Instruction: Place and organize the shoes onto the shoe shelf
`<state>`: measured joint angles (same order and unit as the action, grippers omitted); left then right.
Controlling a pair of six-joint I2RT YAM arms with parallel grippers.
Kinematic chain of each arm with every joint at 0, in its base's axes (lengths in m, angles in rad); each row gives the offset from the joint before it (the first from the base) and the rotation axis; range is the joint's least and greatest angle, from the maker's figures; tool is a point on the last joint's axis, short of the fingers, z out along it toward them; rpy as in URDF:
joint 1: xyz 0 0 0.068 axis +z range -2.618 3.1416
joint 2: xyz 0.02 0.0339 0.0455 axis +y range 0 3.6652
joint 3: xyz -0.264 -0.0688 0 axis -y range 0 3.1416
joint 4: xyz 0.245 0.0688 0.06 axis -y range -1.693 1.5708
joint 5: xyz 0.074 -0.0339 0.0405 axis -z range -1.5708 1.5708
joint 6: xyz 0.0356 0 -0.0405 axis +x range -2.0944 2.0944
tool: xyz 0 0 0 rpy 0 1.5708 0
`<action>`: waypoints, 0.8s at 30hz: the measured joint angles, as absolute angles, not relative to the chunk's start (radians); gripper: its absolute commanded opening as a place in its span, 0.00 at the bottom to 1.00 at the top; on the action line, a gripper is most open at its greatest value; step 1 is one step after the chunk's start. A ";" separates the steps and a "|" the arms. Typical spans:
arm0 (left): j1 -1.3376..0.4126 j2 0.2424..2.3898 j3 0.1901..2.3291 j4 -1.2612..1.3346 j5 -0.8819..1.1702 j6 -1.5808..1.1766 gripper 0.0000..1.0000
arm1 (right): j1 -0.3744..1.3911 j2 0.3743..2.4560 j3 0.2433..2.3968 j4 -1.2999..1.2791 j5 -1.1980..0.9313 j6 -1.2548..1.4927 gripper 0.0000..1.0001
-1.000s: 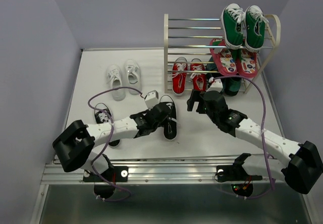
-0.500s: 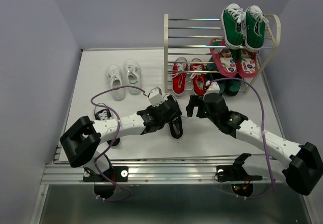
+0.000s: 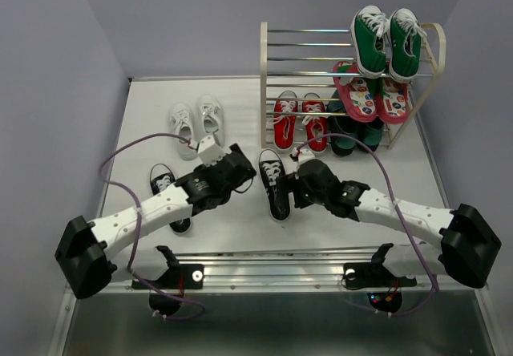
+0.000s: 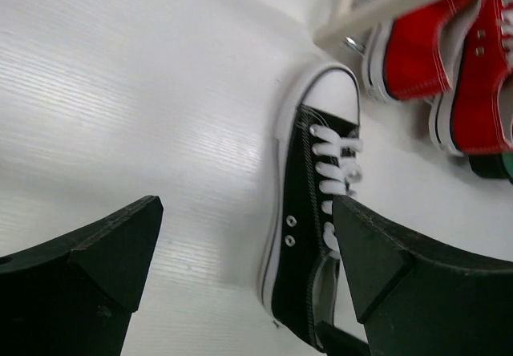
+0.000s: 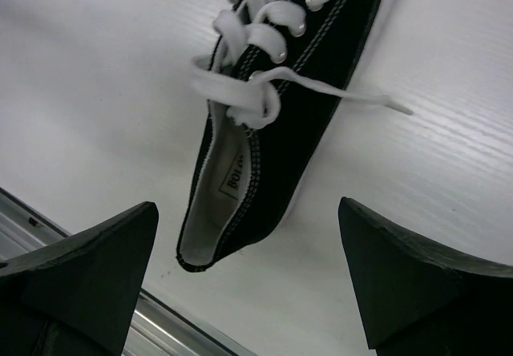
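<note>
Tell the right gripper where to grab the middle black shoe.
Pinch the heel-side wall from above, one finger inside the opening: the black shoe stands on its sole, mouth up and unobstructed. The right gripper hangs open beside it.

centre sneaker: black, white laces
shelf sneakers: red, white laces
far sneakers: white
top sneakers: green
flip-flops: pink, patterned

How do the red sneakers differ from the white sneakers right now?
The red sneakers sit at the bottom of the shoe shelf, while the white sneakers sit out on the table, left of it. The red sneakers have white laces; the white sneakers are white all over. Both are lace-up pairs set side by side.
</note>
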<state>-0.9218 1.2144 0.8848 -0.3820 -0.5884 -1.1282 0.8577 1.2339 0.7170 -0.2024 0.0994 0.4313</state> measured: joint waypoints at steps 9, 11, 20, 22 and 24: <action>-0.694 0.863 0.730 -0.532 -0.623 -1.126 0.99 | 0.970 1.326 0.775 -0.202 0.195 0.493 1.00; -0.680 0.843 0.727 -0.553 -0.629 -1.126 0.99 | 0.970 1.342 0.783 -0.203 0.213 0.508 0.99; -0.665 0.873 0.727 -0.585 -0.629 -1.123 0.99 | 0.984 1.427 0.815 -0.228 0.268 0.548 0.83; -0.664 0.873 0.727 -0.584 -0.630 -1.119 0.99 | 0.990 1.446 0.820 -0.235 0.274 0.558 0.74; -0.660 0.873 0.727 -0.583 -0.629 -1.115 0.99 | 0.990 1.459 0.823 -0.240 0.281 0.566 0.72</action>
<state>-0.6601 0.8734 0.7273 -0.5831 -0.6292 -1.1152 0.9901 1.4590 0.8230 -0.2398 0.2810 0.5659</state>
